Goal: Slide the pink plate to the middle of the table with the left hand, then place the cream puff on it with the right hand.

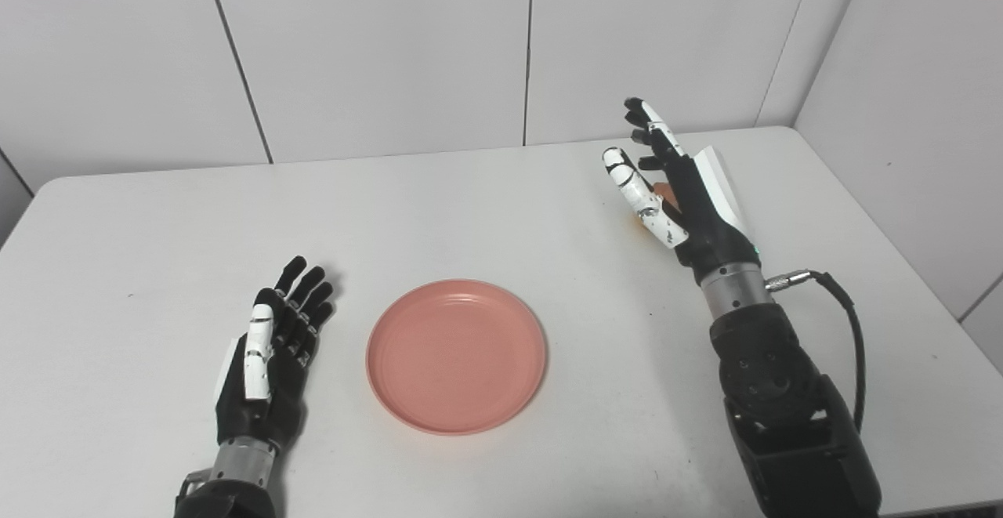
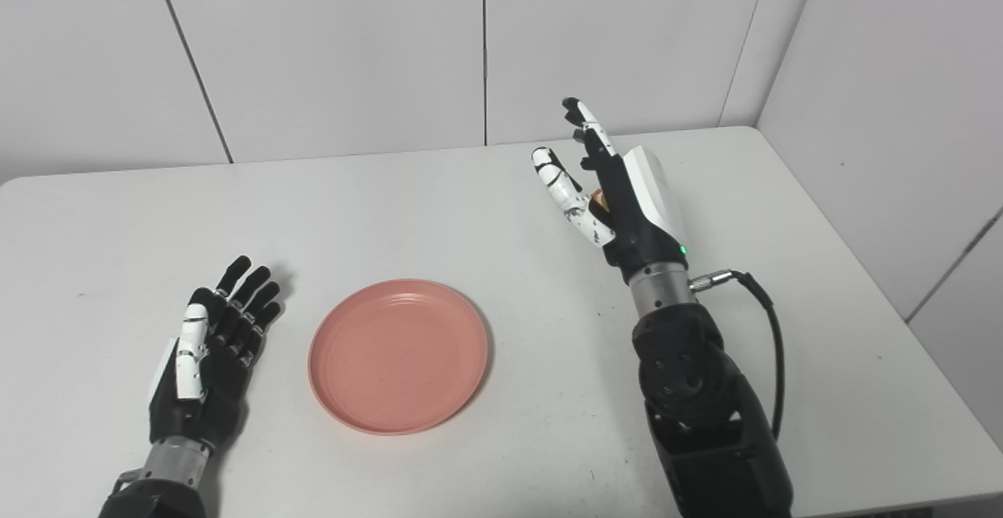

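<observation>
Pink plate [image 1: 456, 355] sits mid-bench, just right of my open, empty left hand [image 1: 270, 353]. My right hand [image 1: 674, 189] is spread, holding nothing; the puff [image 1: 666, 195] peeks between thumb and fingers [image 1: 654, 130], mostly hidden, far-right of the plate, nearest that hand.

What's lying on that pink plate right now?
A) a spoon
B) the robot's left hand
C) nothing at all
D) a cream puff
C: the pink plate shows only its bare surface; the left hand lies open beside it, and a bit of the cream puff shows far off behind the right hand.
</observation>
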`<state>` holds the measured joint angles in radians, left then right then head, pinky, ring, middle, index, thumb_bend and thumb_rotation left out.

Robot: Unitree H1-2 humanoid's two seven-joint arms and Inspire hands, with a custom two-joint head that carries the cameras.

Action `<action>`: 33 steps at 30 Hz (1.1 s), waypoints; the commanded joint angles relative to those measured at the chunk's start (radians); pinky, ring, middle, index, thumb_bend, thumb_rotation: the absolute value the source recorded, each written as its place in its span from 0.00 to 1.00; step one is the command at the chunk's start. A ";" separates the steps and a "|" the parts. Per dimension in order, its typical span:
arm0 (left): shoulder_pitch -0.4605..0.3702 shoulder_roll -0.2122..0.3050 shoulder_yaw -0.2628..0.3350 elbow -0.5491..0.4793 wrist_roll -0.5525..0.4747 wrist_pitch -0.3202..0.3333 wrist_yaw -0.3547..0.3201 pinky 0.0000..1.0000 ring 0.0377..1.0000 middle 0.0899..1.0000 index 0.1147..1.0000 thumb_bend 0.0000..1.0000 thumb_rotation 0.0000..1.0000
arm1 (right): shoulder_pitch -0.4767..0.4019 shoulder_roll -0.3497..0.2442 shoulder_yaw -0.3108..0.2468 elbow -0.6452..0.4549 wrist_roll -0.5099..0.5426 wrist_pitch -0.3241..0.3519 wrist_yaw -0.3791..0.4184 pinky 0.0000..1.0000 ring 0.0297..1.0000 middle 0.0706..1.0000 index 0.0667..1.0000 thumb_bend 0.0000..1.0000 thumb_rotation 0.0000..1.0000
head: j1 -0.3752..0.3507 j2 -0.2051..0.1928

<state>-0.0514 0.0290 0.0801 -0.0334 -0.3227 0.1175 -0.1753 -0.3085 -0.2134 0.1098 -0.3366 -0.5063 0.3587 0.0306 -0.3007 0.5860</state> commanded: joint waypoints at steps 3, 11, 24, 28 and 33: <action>0.012 0.010 -0.002 0.011 0.004 0.020 0.002 0.95 0.92 0.90 0.88 0.44 1.00 | -0.069 -0.039 -0.015 0.011 -0.053 -0.014 -0.007 0.76 0.88 0.93 0.94 0.58 0.87 | -0.009 -0.003; 0.011 0.015 0.003 0.023 -0.012 0.021 -0.006 0.98 0.94 0.92 0.90 0.43 1.00 | -0.123 -0.074 -0.030 0.068 -0.104 -0.004 -0.001 0.75 0.87 0.92 0.93 0.66 0.71 | -0.022 -0.014; 0.012 0.018 0.003 0.007 -0.023 0.044 -0.002 0.97 0.93 0.92 0.89 0.42 1.00 | -0.204 -0.151 0.014 0.227 -0.328 0.046 0.010 0.64 0.83 0.92 0.91 0.82 0.50 | -0.027 -0.011; 0.014 0.021 0.004 0.006 -0.027 0.047 -0.002 0.97 0.93 0.92 0.89 0.42 1.00 | -0.221 -0.173 0.021 0.284 -0.350 0.042 0.020 0.66 0.85 0.93 0.91 0.85 0.48 | -0.027 -0.010; 0.012 0.026 0.005 0.017 -0.039 0.043 -0.010 0.98 0.94 0.92 0.90 0.43 1.00 | -0.246 -0.205 0.038 0.355 -0.359 0.038 0.050 0.72 0.87 0.95 0.93 0.85 0.48 | -0.029 -0.004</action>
<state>-0.0508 0.0490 0.0837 -0.0362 -0.3591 0.1322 -0.1826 -0.4920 -0.3914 0.1487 0.0233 -0.8504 0.3988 0.0812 -0.3298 0.5798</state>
